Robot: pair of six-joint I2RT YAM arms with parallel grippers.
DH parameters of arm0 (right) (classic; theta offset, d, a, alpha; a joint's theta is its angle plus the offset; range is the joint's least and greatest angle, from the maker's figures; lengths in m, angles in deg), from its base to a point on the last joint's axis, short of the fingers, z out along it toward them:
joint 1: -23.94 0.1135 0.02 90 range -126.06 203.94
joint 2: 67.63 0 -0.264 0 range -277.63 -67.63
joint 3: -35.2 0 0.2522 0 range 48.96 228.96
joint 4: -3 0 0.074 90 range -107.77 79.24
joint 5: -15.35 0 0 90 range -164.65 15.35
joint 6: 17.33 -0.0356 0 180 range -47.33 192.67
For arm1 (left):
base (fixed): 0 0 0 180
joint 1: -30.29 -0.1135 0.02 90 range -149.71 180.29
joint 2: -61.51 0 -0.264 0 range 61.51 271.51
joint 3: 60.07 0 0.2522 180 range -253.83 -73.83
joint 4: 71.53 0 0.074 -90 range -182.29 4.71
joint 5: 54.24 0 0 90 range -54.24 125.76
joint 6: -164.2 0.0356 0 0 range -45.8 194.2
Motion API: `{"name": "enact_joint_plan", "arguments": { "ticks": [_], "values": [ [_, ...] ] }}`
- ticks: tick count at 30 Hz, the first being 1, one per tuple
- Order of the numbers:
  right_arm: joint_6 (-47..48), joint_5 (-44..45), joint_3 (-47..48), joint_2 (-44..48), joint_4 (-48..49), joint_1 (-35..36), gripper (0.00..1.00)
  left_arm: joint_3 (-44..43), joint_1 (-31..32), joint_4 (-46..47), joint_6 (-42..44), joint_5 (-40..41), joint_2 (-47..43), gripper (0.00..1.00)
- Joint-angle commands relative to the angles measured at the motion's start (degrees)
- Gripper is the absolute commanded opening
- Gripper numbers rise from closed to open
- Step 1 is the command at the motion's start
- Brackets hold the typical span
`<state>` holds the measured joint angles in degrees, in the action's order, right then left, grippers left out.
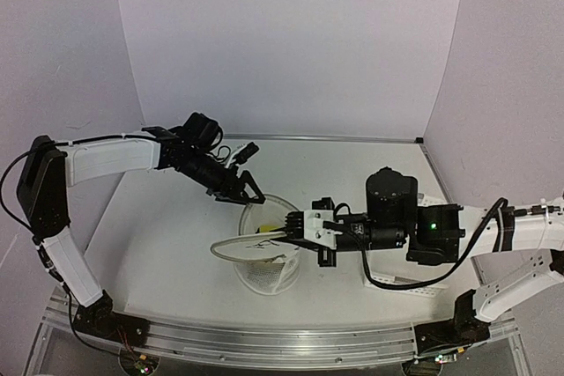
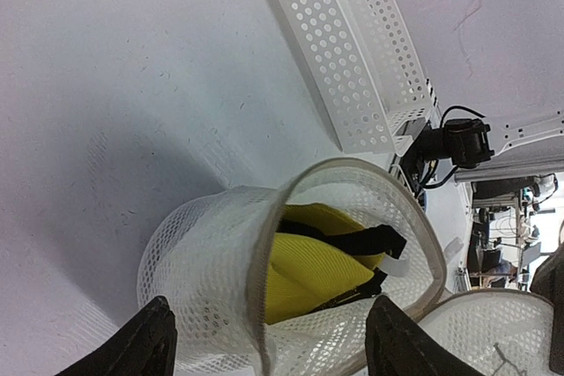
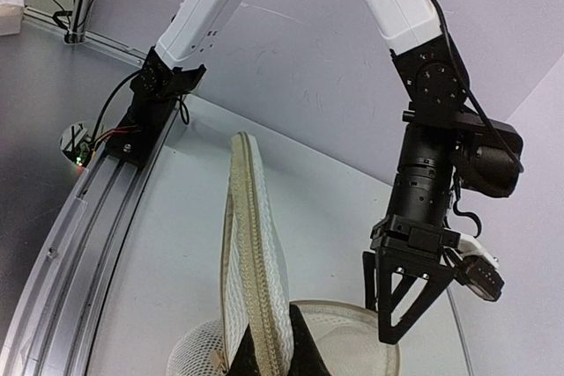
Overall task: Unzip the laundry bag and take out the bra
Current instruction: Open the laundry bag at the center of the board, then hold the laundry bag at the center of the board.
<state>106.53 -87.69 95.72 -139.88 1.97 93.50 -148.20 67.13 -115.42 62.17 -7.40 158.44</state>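
Left tool (image 1: pixel 240 193) spread wide — right tool (image 1: pixel 284 233) clamped.

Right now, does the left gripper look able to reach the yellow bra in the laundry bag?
Probably yes. The right gripper holds the unzipped lid aside, so the laundry bag's mouth faces the open left gripper, and nothing covers the yellow bra.

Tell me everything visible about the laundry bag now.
The laundry bag is a round white mesh pouch with a stiff rim, sitting on the table. It is unzipped: the right gripper is shut on its zippered lid flap, holding it up. A yellow bra with black straps lies inside. The open left gripper hovers above.
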Motion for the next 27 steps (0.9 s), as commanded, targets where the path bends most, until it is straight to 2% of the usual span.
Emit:
{"name": "enact_joint_plan", "arguments": {
  "ticks": [1,9,11,13,19,20,27],
  "values": [
    [0.9,0.7,-0.7,1.7,3.4,1.0,0.0,-3.0,0.7,-2.4,1.0,2.5,2.2,0.71],
    [1.1,0.4,-0.6,1.5,3.4,1.4,0.0,-3.1,1.2,-6.4,3.8,4.2,4.2,0.62],
    [1.2,0.1,-0.7,1.3,3.4,1.5,0.0,-3.6,1.3,-6.7,4.2,4.1,4.5,0.53],
    [1.3,0.1,-0.7,1.2,3.6,1.7,0.0,-4.2,1.3,-7.2,4.3,4.4,5.0,0.38],
    [4.5,2.5,-0.8,0.6,4.7,2.8,0.0,-7.4,1.3,-9.9,5.6,7.0,5.8,0.02],
    [5.4,2.9,-0.8,0.6,4.7,3.0,0.0,-8.2,1.3,-10.5,5.9,7.8,5.9,0.0],
    [13.0,3.0,-1.1,-1.1,5.6,4.2,0.0,-15.6,1.2,-17.0,9.2,13.8,8.9,0.0]
  ]
}}
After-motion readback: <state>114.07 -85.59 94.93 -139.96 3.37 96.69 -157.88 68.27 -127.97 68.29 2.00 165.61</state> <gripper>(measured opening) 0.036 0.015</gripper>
